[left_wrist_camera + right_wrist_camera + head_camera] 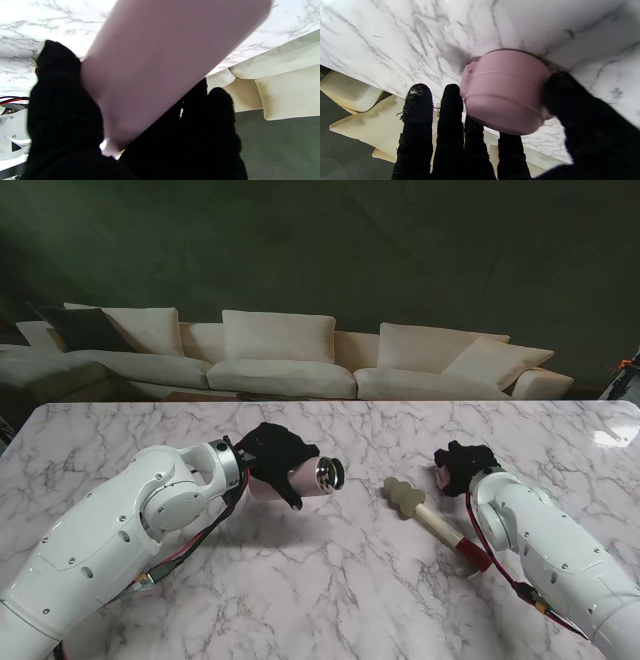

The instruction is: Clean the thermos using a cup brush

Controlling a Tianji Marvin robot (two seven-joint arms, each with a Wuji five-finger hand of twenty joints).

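My left hand [272, 452], in a black glove, is shut around a pink thermos [305, 478] held off the table, its open steel mouth pointing to the right. The left wrist view is mostly filled by the thermos body [160, 62] lying across the gloved hand [65, 120]. The cup brush [425, 515] lies on the marble between the arms, sponge head toward the thermos, red handle end nearer to me. My right hand [462, 465] sits to the right of the brush. The right wrist view shows that hand [475, 150] with thumb and fingers around the pink lid [505, 92], which touches the table.
The white marble table [330, 600] spreads out around both arms. A cream sofa [280, 360] stands beyond its far edge. A bright glare patch [615, 435] marks the far right corner of the table.
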